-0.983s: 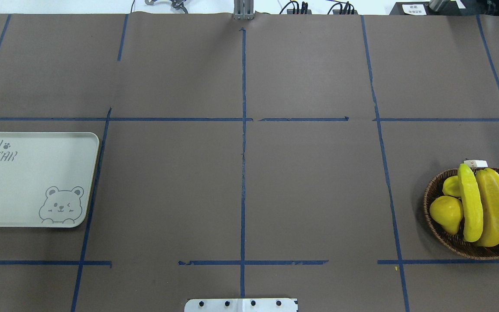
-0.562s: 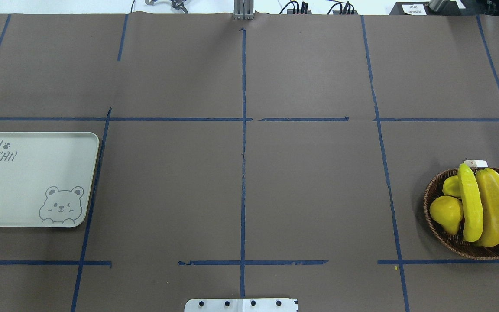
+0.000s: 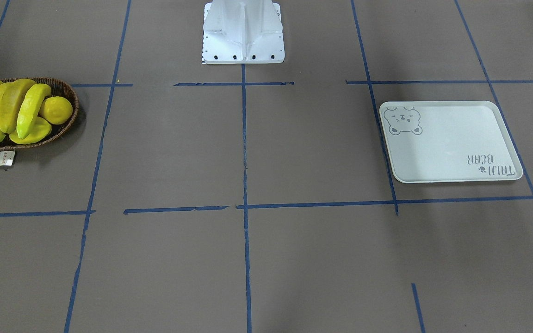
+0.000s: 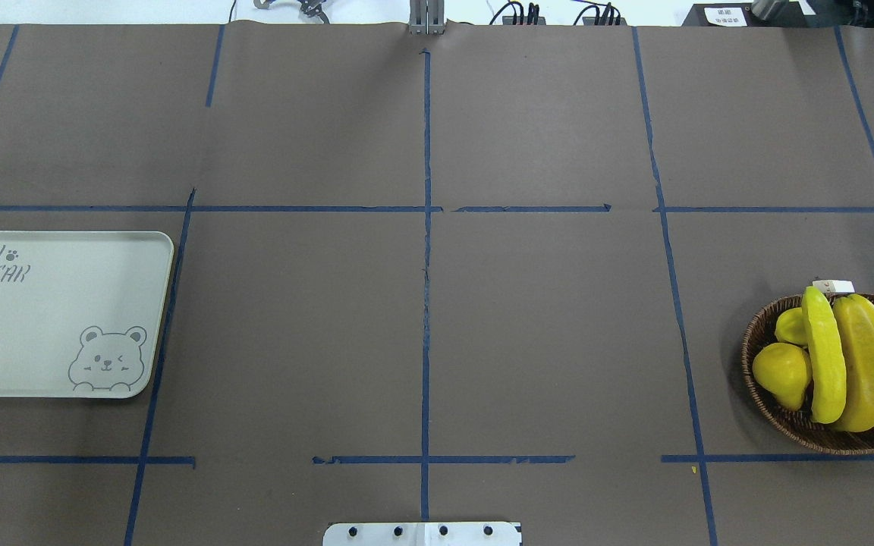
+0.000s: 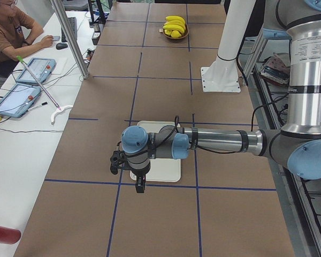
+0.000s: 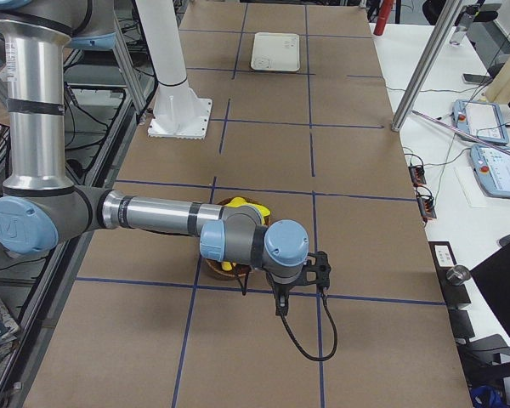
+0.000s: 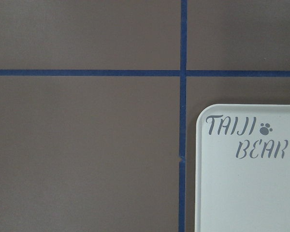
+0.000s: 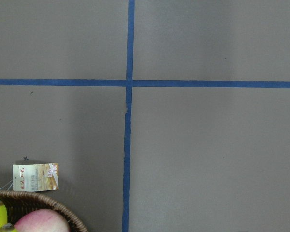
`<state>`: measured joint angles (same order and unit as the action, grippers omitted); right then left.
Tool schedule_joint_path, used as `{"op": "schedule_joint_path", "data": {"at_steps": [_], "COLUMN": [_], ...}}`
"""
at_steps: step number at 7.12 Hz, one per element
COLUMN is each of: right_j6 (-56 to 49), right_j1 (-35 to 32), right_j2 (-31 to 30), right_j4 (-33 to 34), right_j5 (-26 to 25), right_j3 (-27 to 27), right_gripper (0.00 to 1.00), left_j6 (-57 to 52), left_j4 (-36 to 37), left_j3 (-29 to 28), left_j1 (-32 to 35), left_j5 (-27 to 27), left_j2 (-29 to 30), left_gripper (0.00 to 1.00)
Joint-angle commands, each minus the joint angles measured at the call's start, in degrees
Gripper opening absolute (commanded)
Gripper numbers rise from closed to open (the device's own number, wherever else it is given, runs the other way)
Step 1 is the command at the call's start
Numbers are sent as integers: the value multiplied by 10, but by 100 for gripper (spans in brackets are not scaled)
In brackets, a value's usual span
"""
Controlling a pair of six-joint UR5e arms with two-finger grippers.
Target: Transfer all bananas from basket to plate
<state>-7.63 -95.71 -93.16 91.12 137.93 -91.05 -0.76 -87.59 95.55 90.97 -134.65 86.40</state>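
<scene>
Overhead view, left to right: the plate (image 4: 50,326) is parked at 9 o'clock on the desk (image 4: 543,334), with nothing on it yet. The left gripper (image 5: 140,184) is hung over the plate's edge. It's only caught in a side view, so how wide it's opened can't be told.

At 3 o'clock the bananas (image 4: 866,364) are all piled in the basket (image 4: 801,428). They're wedged against a round yellow fruit (image 4: 782,371), and a pink fruit (image 8: 41,224) is tucked in too. The right gripper (image 6: 280,299) is held off the basket's 12 o'clock side, opening likewise can't be told.

Trouble to be expected: a smooth curved banana pinched off-centre and dropped on the long carry, the wrong fruit grabbed, or the basket dragged.
</scene>
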Motion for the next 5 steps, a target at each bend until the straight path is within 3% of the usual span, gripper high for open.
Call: {"op": "schedule_joint_path", "data": {"at_steps": [1, 5], "right_j6": [0, 3], "right_j1": [0, 2], "right_j2": [0, 0], "right_j4": [-14, -15], "right_j5": [1, 3], "right_j3": [3, 3], "right_gripper": [100, 100], "left_j6": [0, 1], "left_j4": [0, 0], "left_j3": [0, -4], "left_j1": [0, 0], "left_j5": [0, 0], "left_j2": [1, 4], "left_gripper": [100, 100]}}
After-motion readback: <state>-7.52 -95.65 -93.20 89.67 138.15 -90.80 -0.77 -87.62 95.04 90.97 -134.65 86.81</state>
